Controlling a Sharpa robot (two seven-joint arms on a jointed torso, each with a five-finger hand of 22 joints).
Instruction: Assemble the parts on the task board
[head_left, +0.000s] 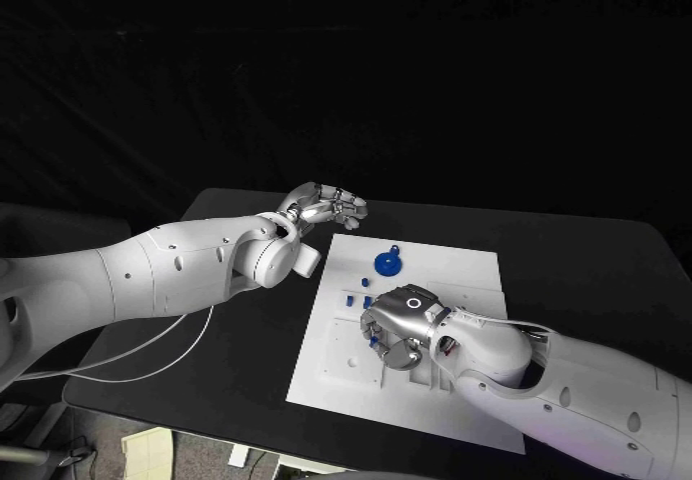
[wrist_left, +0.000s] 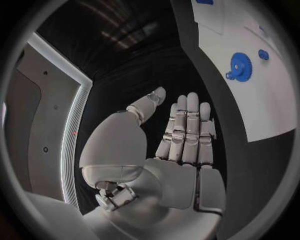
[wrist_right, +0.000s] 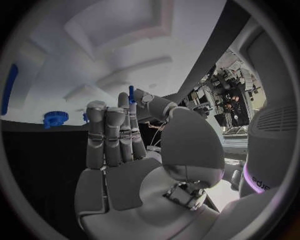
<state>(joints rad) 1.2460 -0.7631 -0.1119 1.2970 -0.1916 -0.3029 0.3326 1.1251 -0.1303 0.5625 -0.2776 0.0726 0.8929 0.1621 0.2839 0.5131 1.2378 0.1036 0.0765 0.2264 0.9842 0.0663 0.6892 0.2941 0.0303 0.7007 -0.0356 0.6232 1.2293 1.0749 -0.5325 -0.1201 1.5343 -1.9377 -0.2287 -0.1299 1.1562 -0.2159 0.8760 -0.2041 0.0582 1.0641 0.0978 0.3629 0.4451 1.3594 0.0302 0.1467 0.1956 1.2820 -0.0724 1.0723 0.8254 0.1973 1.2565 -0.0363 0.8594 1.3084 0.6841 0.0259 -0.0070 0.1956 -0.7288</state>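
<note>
White task board (head_left: 462, 262) on black table (head_left: 577, 260); left hand (head_left: 326, 207) fingers apart, right hand (head_left: 400, 327) pinching blue pin (wrist_right: 132, 94).

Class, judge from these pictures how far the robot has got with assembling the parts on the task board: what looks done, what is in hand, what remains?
Done: hard to tell; no part can be confirmed as seated. In hand: the right hand, over the task board, pinches a small blue pin at its fingertips. The left hand holds nothing, off the board's far corner. Left: the blue gear lies loose on the board, and small blue pieces wait nearby.
</note>
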